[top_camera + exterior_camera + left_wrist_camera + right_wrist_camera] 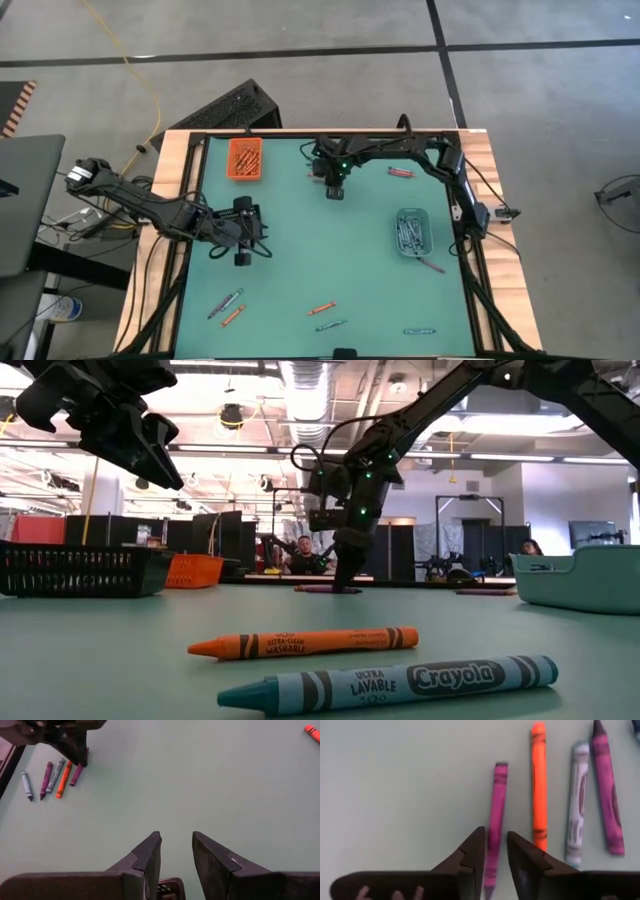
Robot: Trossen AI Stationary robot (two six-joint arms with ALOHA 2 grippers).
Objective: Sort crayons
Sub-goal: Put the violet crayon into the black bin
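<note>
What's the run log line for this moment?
right pincer: down over pink crayon, straddling it, not lifted | left pincer: open, empty, above bare mat | orange tray, teal tray: hold crayons

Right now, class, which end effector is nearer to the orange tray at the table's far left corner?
Left. The left end effector is just in front of the orange tray, on its side; the right end effector is farther off, toward the table's middle.

right tool (494,851) low at far table edge, fingers narrowly parted; left tool (176,851) raised, parted
</note>
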